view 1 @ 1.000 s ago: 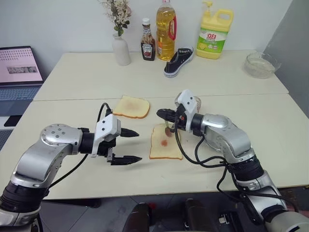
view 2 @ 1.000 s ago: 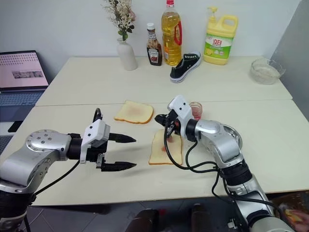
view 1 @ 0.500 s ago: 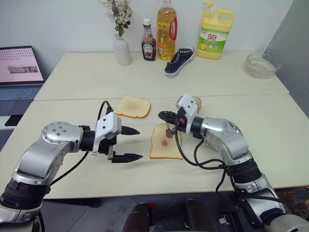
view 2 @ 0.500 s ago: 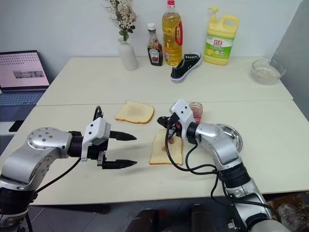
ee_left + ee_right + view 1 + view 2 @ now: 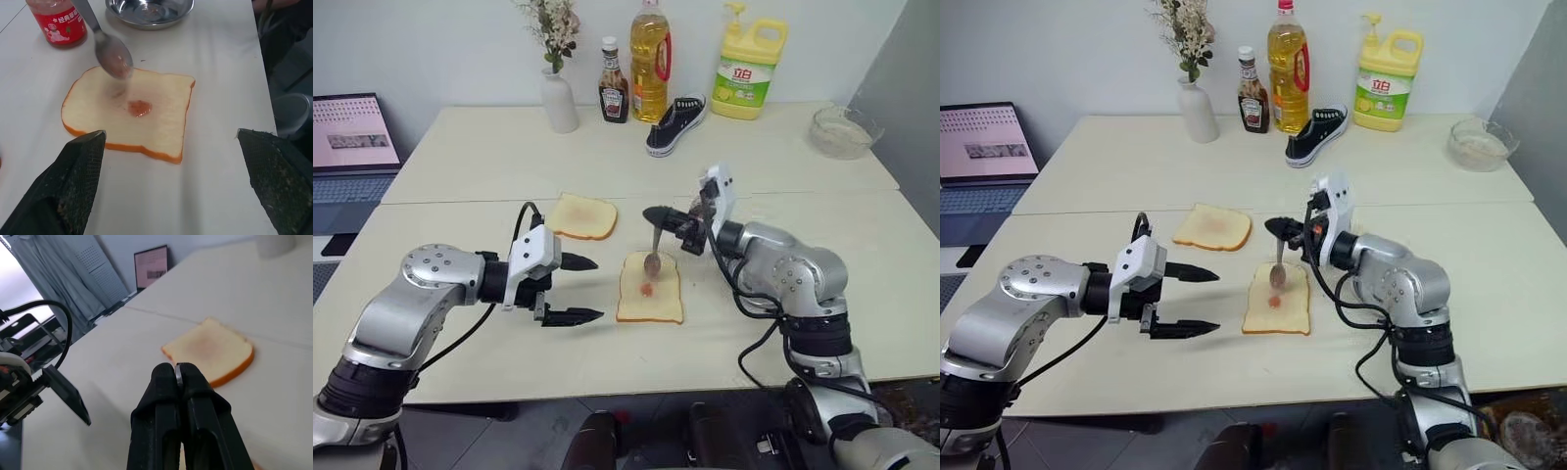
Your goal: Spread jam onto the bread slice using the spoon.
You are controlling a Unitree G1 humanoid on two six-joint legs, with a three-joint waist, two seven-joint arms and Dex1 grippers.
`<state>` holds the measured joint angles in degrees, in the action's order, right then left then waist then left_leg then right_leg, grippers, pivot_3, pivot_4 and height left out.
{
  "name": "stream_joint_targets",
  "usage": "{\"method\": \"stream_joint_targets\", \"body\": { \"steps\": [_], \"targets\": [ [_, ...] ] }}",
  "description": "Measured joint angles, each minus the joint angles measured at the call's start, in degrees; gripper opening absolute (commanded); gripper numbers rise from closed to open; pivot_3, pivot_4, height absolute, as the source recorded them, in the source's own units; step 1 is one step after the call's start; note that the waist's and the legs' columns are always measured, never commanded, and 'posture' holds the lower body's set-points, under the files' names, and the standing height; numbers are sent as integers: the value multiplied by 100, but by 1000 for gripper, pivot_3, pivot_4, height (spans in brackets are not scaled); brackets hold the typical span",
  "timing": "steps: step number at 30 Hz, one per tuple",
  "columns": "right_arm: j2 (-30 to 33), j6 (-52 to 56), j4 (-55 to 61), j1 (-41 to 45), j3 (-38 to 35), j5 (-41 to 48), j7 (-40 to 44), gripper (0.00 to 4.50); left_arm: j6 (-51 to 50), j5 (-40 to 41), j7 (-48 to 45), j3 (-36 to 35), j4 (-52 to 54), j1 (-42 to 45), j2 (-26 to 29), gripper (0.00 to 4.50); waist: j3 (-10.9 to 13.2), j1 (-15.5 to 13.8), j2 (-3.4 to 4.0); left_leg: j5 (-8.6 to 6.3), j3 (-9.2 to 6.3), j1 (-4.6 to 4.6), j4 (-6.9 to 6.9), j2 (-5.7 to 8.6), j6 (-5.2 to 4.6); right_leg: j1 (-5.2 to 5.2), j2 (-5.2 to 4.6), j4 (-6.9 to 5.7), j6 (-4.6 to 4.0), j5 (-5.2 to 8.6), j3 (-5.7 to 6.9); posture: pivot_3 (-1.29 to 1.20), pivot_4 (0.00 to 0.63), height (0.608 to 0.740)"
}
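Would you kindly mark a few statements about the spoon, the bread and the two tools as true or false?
1. The right tool is shut on the spoon. True.
2. The spoon's bowl hangs over the bread slice. True.
3. The bread slice carries no jam yet. False: a small red dab sits near its middle.
4. The left tool grips the bread slice. False: it is open, beside the slice and apart from it.
5. The second slice lies farther from the robot than the bread slice. True.
6. The jam jar lies tipped over. False: it stands upright.
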<state>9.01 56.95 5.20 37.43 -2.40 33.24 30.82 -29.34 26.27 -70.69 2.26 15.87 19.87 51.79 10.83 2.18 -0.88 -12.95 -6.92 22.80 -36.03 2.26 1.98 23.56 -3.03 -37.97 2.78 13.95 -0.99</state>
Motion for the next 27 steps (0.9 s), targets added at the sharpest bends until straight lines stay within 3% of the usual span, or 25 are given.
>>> {"method": "stream_joint_targets", "body": {
  "steps": [11,27],
  "targets": [
    [-325,83,-761,-111,-301,218,-365,20,-2,0,-8,2,3,5,0,4500,0,25,0,0,4,-1,0,4,0,0,1,0,1,0,-1,0,150,740],
    [203,-658,-1194,341,-282,-172,-342,20,-2,-6,-75,5,-7,54,1,4500,0,28,0,0,4,0,-1,4,0,0,1,0,1,0,0,0,150,740]
  ]
}}
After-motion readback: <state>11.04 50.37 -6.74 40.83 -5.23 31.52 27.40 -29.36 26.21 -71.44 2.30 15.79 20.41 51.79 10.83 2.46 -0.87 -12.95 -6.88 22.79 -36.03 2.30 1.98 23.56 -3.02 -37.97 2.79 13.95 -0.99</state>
